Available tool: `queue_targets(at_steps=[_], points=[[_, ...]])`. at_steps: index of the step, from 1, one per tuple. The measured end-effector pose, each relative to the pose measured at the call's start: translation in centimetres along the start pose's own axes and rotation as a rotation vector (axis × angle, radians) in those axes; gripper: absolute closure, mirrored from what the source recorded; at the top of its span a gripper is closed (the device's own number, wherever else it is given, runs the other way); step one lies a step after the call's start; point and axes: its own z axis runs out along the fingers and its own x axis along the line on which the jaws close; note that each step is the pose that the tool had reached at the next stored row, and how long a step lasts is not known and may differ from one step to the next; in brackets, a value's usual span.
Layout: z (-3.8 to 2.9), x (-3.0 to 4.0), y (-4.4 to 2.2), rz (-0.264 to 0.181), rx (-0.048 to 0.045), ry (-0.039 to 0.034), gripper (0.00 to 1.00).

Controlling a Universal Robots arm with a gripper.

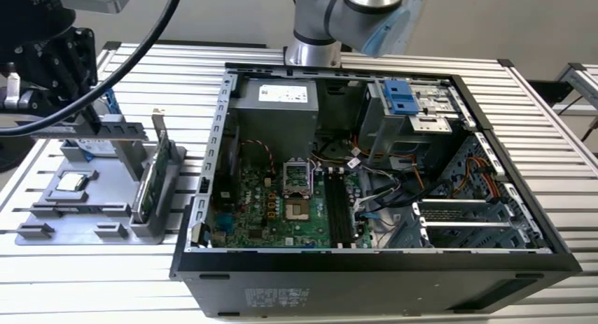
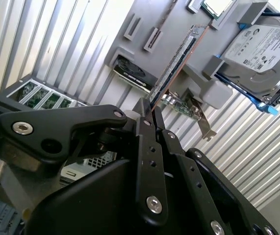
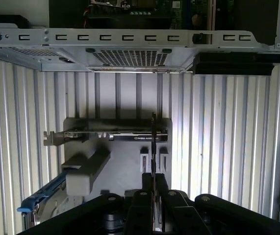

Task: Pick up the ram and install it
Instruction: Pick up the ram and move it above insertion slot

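1. Gripper [image 2: 150, 110]: you see its black jaws pinched shut on the ram [image 2: 176, 61], a thin dark stick seen edge-on, pointing at the grey holder [image 2: 171, 24].
2. In that holder sit a silver hard drive [image 2: 262, 49] with blue rails, a square chip [image 1: 73, 182], and an upright green card [image 1: 150, 177].
3. Beyond the holder, the open black computer case [image 1: 374, 282] holds a green motherboard [image 1: 280, 205] on the ribbed metal table [image 1: 94, 282].

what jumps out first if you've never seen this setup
The open PC case fills the middle of the exterior view, its green motherboard exposed. In the second wrist view the black gripper is shut on the thin ram, with the grey holder and a hard drive behind it.
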Motion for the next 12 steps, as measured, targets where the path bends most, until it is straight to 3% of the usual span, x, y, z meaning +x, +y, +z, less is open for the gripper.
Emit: queue_targets(at_steps=[12], points=[[-0.03, 0.01, 1.14, 0.0, 0.0, 0.0, 1.0]])
